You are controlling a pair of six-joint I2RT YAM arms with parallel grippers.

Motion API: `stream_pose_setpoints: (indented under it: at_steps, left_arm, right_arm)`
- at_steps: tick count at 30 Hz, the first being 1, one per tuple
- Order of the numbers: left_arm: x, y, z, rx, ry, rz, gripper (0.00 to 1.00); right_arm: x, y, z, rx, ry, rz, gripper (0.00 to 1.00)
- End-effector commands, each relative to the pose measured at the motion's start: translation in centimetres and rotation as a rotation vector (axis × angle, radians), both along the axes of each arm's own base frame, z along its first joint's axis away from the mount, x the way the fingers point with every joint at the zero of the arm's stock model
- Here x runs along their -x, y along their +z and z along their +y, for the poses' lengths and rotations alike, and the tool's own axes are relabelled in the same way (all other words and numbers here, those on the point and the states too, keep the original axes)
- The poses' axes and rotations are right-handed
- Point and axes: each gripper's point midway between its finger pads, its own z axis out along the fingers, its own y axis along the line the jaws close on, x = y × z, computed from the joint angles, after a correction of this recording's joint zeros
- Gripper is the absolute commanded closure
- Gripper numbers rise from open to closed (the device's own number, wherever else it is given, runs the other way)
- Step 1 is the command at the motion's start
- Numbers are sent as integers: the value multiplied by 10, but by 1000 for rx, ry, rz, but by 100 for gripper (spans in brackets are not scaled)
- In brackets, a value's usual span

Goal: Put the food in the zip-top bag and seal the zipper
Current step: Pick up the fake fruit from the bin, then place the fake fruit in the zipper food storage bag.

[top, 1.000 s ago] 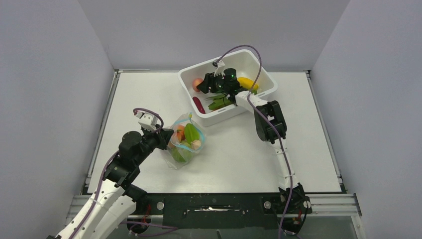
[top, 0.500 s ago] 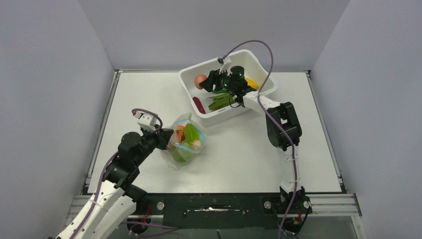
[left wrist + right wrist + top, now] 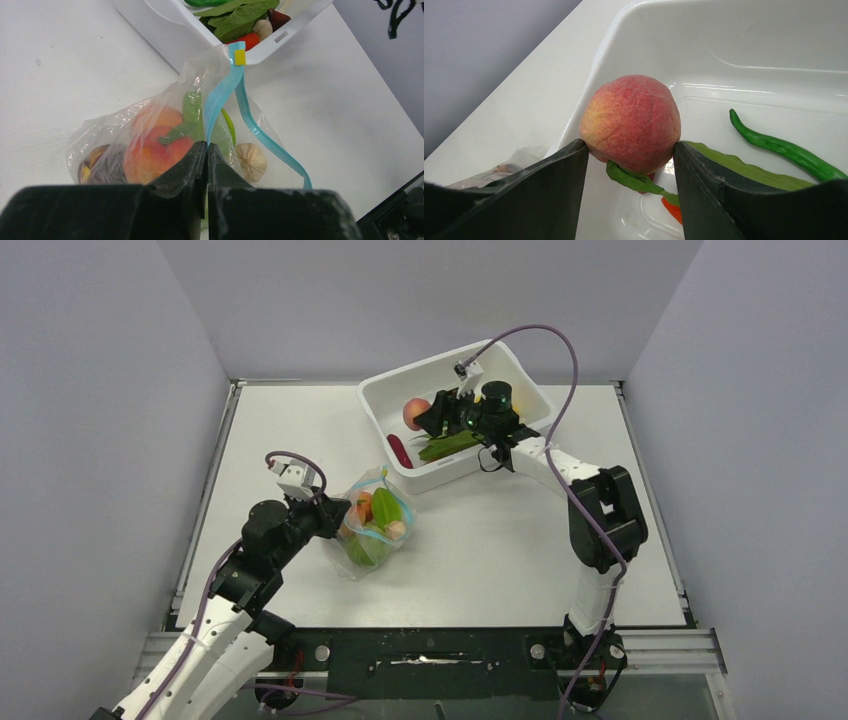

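Nearest, entry one: my left gripper (image 3: 206,150), clenched on the clear, crinkly plastic zip-top bag (image 3: 120,125). It pinches the film where the thin blue zipper strip (image 3: 218,97) runs down to my fingertips.

Entry two: bag contents. An orange-pink toy peach with a green leaf (image 3: 155,145) lies against the film just beyond my fingers, and a pale garlic-like bulb (image 3: 250,161) lies to its right. There are green pieces between them and something dark at the left that I cannot make out. The zipper gapes, its two blue strands joined at a small yellow slider (image 3: 240,56).

Entry three: the white bench (image 3: 500,540), which carries the bag near its left-middle.

Entry four, farther back: a white rectangular plastic tub (image 3: 385,390), its near corner right by the bag.

Entry five: my right gripper (image 3: 630,146), grasping a round red-and-yellow toy peach (image 3: 631,120) by its sides over the tub's interior.

Entry six: inside the tub beyond, a long green bean (image 3: 784,147), a flat green leaf (image 3: 744,170) and a red piece (image 3: 671,209).
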Motion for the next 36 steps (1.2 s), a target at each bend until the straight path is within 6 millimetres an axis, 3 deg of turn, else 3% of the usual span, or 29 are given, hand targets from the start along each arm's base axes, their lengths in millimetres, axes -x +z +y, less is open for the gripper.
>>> stream_pose_setpoints:
  at_steps: [1, 7, 15, 30, 36]
  left_arm:
    - [-4, 35, -1, 52, 15, -80, 100]
    - [-4, 47, -3, 88, 11, -111, 100]
    - [-5, 62, -5, 112, 8, -133, 100]
    - [-5, 70, -7, 138, 5, -136, 100]
    - [-5, 70, -7, 138, 3, -129, 100]
  right_arm:
    - [26, 49, -4, -10, 3, -96, 70]
    - [66, 63, -6, 20, 0, -110, 69]
    - [123, 76, 12, 62, 72, -128, 69]
    - [202, 57, 44, 37, 195, -42, 69]
    - [222, 58, 48, 109, 195, -89, 68]
